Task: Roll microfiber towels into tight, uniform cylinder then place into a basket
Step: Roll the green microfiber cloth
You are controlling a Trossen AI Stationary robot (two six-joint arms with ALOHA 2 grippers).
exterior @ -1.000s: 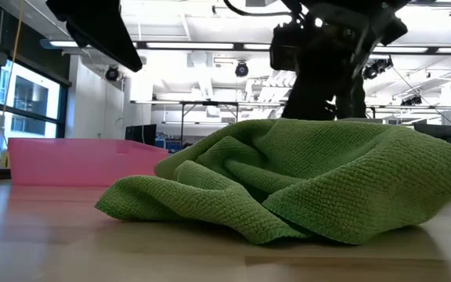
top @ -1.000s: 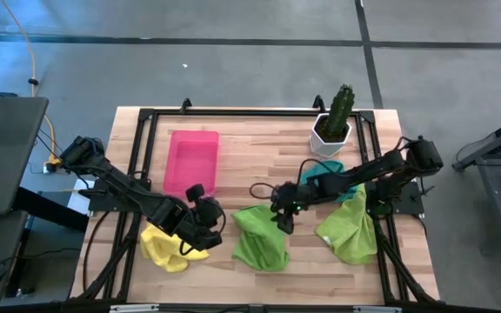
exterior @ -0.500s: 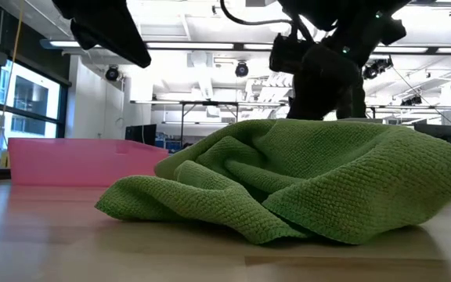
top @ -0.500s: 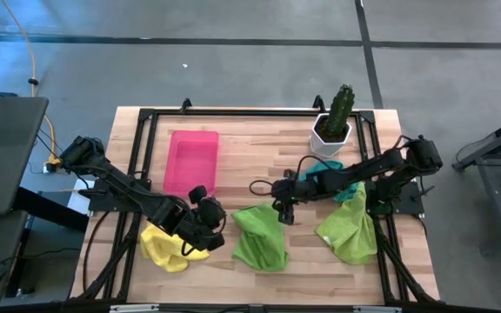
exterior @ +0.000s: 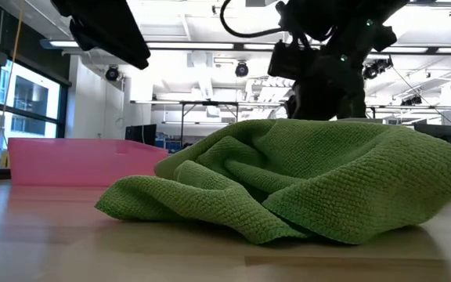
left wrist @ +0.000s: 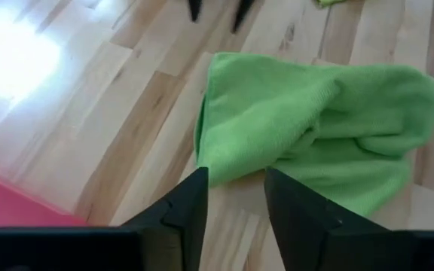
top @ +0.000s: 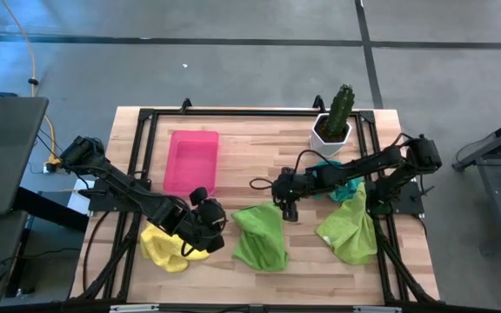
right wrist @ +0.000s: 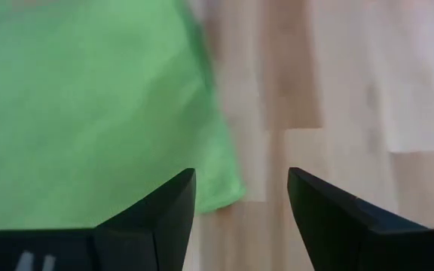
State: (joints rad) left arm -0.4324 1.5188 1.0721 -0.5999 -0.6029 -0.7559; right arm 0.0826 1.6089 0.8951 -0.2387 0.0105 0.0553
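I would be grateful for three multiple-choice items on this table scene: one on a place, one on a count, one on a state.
1. Where does the cactus pot stand?
A. inside the basket
B. at the table's far edge on the right arm's side
C. on the yellow towel

2. How many lime green towels lie on the table?
A. one
B. two
C. four

3. How are the right gripper's fingers?
A. open and empty
B. shut on a towel
C. shut on the pot

Answers:
1 B: the high view shows the pot by the far rail, apart from the pink basket.
2 B: one green towel lies mid-table, another under the right arm.
3 A: its wrist view shows bare wood between the spread fingers.
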